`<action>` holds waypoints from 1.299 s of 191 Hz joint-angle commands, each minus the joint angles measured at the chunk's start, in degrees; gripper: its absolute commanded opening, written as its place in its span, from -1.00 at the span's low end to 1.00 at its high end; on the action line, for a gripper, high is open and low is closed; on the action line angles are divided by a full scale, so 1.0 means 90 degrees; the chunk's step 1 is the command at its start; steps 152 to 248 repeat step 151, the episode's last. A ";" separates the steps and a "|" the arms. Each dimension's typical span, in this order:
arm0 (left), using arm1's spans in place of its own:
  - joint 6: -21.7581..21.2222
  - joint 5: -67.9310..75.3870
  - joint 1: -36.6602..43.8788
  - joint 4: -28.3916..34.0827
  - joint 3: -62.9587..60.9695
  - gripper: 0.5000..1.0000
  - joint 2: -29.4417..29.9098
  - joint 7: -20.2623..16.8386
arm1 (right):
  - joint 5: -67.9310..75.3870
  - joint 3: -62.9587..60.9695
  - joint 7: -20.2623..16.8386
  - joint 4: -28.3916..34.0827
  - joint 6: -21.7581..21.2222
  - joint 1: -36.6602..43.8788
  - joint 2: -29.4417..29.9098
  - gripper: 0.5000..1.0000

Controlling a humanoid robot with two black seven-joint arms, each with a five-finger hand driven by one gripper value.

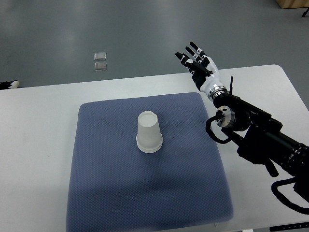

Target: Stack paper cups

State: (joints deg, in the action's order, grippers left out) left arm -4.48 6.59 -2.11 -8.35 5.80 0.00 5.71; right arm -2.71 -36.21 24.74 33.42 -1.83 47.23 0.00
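Fingers [192, 52] spread wide, operator: your right robot hand [198, 65] hangs open with nothing in it, raised over the far edge of the white bench [38, 125], its fingertips reaching past that edge toward the grey floor [145, 29]. You can see the black forearm [260, 137] coming in from the lower right, running up through the silver wrist [215, 89] to the white palm. Your left robot hand does not show at all.

Now the paper cups [149, 133]: they sit upside down, nested as one stack, well below and to the left of your robot hand, nearer the robot than the hand is. You can make out doubled rims at the bottom of the stack where it meets the pad; how many cups are nested there, you cannot tell. The stack stands upright on the blue mat [106, 193], roughly in the mat's middle, well apart from your fingers and from the forearm.

That mat lies flat on the bench, and its far right corner sits just below your wrist. Out on the floor, far off to the left of your robot hand, two small clear square pieces [100, 61] lie one just beyond the other. At the picture's left edge, a dark shoe tip [7, 84] pokes in beyond the bench.
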 commanded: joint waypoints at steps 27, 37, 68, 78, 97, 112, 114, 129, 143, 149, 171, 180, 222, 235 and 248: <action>0.0000 0.0000 0.0000 0.0000 0.0000 1.00 0.0000 0.0000 | -0.0158 -0.0040 0.0063 -0.0051 -0.0217 -0.0111 0.0000 0.66; 0.0000 0.0000 0.0000 0.0000 0.0000 1.00 0.0000 0.0000 | -0.0158 -0.0059 0.0063 -0.0051 -0.0198 -0.0111 0.0000 0.66; 0.0000 0.0000 0.0000 0.0000 0.0000 1.00 0.0000 0.0000 | -0.0148 -0.0118 0.0063 -0.0061 -0.0198 -0.0141 0.0000 0.66; 0.0000 0.0000 0.0000 0.0000 0.0000 1.00 0.0000 0.0000 | -0.0148 -0.0118 0.0063 -0.0061 -0.0188 -0.0151 0.0000 0.66; 0.0000 0.0000 0.0000 0.0000 0.0000 1.00 0.0000 0.0000 | -0.0138 -0.0128 0.0063 -0.0061 -0.0188 -0.0151 0.0000 0.66; 0.0000 0.0000 0.0000 0.0000 0.0000 1.00 0.0000 0.0000 | -0.0119 -0.0128 0.0073 -0.0071 -0.0188 -0.0151 0.0000 0.66; 0.0000 0.0000 0.0000 0.0000 0.0000 1.00 0.0000 0.0000 | -0.0119 -0.0128 0.0073 -0.0080 -0.0188 -0.0151 0.0000 0.66; 0.0000 0.0000 0.0000 0.0000 0.0000 1.00 0.0000 0.0000 | -0.0128 -0.0128 0.0073 -0.0100 -0.0188 -0.0160 0.0000 0.66; 0.0000 0.0000 0.0000 0.0000 0.0000 1.00 0.0000 0.0000 | -0.0119 -0.0128 0.0073 -0.0100 -0.0188 -0.0160 0.0000 0.66; 0.0000 0.0000 0.0000 0.0000 0.0000 1.00 0.0000 0.0000 | -0.0119 -0.0128 0.0073 -0.0110 -0.0188 -0.0160 0.0000 0.66; 0.0000 0.0000 0.0000 0.0000 0.0000 1.00 0.0000 0.0000 | -0.0119 -0.0128 0.0073 -0.0110 -0.0188 -0.0160 0.0000 0.66; 0.0000 0.0000 0.0000 0.0000 0.0000 1.00 0.0000 0.0000 | -0.0119 -0.0128 0.0073 -0.0110 -0.0188 -0.0160 0.0000 0.66; 0.0000 0.0000 0.0000 0.0000 0.0000 1.00 0.0000 0.0000 | -0.0119 -0.0128 0.0073 -0.0110 -0.0188 -0.0160 0.0000 0.66; 0.0000 0.0000 0.0000 0.0000 0.0000 1.00 0.0000 0.0000 | -0.0119 -0.0128 0.0073 -0.0110 -0.0188 -0.0160 0.0000 0.66; 0.0000 0.0000 0.0000 0.0000 0.0000 1.00 0.0000 0.0000 | -0.0119 -0.0128 0.0073 -0.0110 -0.0188 -0.0160 0.0000 0.66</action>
